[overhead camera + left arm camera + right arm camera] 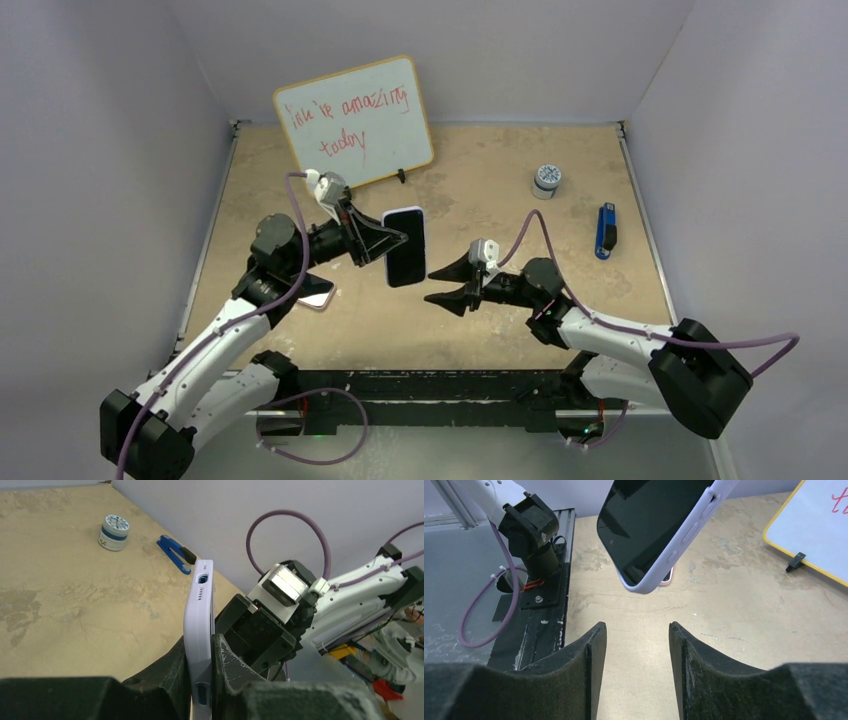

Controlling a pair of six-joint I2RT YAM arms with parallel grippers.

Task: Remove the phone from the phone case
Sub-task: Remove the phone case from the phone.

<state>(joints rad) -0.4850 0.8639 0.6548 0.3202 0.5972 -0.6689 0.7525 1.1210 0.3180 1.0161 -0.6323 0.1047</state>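
The phone [405, 245] has a dark screen and sits in a lavender case [199, 625]. My left gripper [390, 242] is shut on it and holds it on edge above the table's middle. In the left wrist view the fingers [230, 665] pinch the case's front and back. My right gripper [432, 284] is open and empty, just right of the phone's lower end. In the right wrist view the phone's screen [649, 520] and the case's side [689, 530] hang above and beyond the open gripper [636, 630], not touching it.
A whiteboard [355, 120] with red writing stands at the back left. A small round tin [546, 180] and a blue tool [605, 230] lie at the back right. A flat pink-edged object [318, 292] lies on the table under my left arm.
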